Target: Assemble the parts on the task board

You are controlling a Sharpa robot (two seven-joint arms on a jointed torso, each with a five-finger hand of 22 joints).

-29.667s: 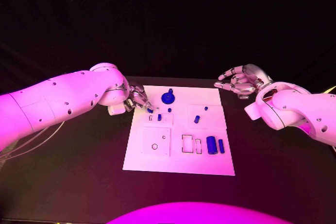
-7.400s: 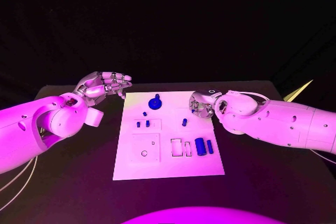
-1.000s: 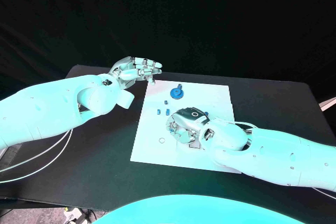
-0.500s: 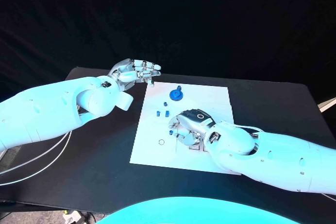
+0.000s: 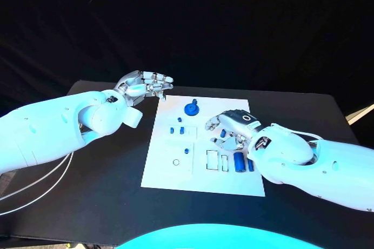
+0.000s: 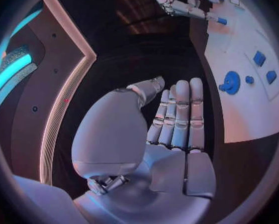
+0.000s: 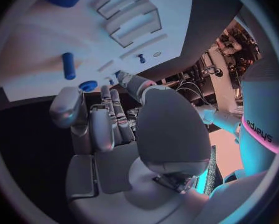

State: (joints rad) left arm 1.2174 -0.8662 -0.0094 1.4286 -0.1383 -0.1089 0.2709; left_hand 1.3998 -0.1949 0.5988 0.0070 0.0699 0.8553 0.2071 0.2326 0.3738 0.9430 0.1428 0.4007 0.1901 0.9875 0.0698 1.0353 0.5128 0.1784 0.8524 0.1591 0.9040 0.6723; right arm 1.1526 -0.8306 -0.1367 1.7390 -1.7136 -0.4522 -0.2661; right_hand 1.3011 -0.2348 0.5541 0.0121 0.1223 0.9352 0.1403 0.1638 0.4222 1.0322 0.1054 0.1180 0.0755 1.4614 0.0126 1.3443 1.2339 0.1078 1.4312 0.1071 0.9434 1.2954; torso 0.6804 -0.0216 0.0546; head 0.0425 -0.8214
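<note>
On the black table (image 5: 93,173) the task board (image 5: 204,179) is laid, blue parts (image 5: 238,161) upon it. Above its middle the right hand (image 5: 227,131) is held, fingers parted, nothing gripped; a part must next be chosen. Beyond the board's far left corner the left hand (image 5: 144,84) is held empty, fingers loosely curled.

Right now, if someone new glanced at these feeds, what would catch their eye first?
The white task board in the middle of the black table, dotted with small blue parts, the round blue knob near its far edge standing out. Next, the right hand hovering low over the board's middle, fingers curled. The left hand is raised off the board's far left corner, holding nothing.
</note>
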